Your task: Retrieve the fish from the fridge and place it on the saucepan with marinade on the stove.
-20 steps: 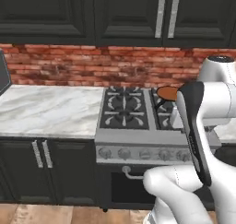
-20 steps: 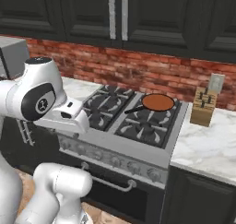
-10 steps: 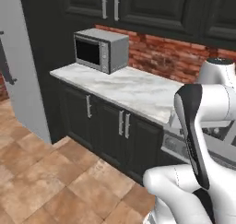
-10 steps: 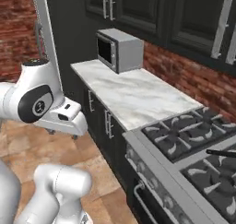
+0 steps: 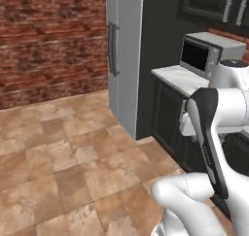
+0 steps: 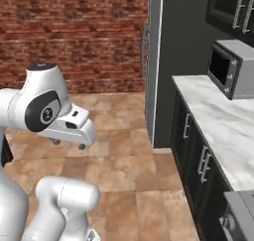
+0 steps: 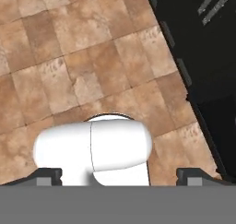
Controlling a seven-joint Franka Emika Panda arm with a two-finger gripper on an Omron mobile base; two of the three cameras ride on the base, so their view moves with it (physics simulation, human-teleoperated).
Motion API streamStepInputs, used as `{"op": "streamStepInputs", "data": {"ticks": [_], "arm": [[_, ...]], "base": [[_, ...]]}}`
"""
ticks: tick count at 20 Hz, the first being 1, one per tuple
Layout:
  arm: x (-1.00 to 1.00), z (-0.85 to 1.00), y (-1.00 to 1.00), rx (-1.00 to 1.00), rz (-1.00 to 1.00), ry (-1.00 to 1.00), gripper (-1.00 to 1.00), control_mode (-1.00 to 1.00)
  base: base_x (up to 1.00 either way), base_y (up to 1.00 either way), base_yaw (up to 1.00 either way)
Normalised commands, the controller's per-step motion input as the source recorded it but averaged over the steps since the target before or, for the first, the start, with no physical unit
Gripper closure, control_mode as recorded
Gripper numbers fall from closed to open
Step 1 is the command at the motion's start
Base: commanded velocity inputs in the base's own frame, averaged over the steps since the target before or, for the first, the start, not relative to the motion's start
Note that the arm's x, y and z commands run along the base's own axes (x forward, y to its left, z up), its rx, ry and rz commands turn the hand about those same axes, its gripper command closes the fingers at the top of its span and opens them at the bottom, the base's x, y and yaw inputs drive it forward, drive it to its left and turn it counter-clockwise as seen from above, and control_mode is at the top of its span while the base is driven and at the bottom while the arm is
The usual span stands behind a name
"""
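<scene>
We see the fridge (image 5: 124, 55) standing tall and light grey at the end of the dark cabinet run, its doors closed and a dark vertical handle (image 5: 113, 49) on the face toward the brick wall (image 5: 51, 41). From the right base view the fridge (image 6: 155, 61) shows as a narrow grey edge against the black cabinetry. Any contents are hidden behind its closed doors.

Just beside the fridge runs a marble-topped bench (image 5: 181, 78) over dark lower cabinets, and on it sits a silver microwave (image 5: 210, 53) with a dark window. In the right base view the same bench (image 6: 218, 121) stretches toward us, with the microwave (image 6: 231, 67) at its far end and slim metal pulls on the cabinet doors below. At the lower right corner of that view a grey edge may be the stove's front, though too little shows for us to be sure.

Our pincer (image 7: 119, 174) hangs over the tan tile floor (image 7: 92, 61), holding nothing; its two dark fingertips (image 7: 46, 174) stand far apart at the bottom of the hand view. The black cabinet base (image 7: 203, 57) slants across that view's right side. The floor (image 5: 63, 157) spreads between us and the fridge.
</scene>
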Motion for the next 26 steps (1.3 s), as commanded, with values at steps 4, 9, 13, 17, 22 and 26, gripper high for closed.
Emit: {"op": "streamStepInputs", "data": {"ticks": [4,9,13,17,22,26], "arm": [[0.00,0.00,0.00,0.00,0.00,0.00,-1.00,1.00],[0.00,0.00,0.00,0.00,0.00,0.00,-1.00,1.00],[0.00,0.00,0.00,0.00,0.00,0.00,-1.00,1.00],[0.00,0.00,0.00,0.00,0.00,0.00,-1.00,1.00],[0.00,0.00,0.00,0.00,0.00,0.00,-1.00,1.00],[0.00,0.00,0.00,0.00,0.00,0.00,-1.00,1.00]], "base": [[0.87,0.80,0.52],[1.00,0.20,0.37],[1.00,0.00,0.20],[1.00,0.09,0.12],[1.00,0.36,0.05],[1.00,0.64,0.01]]}}
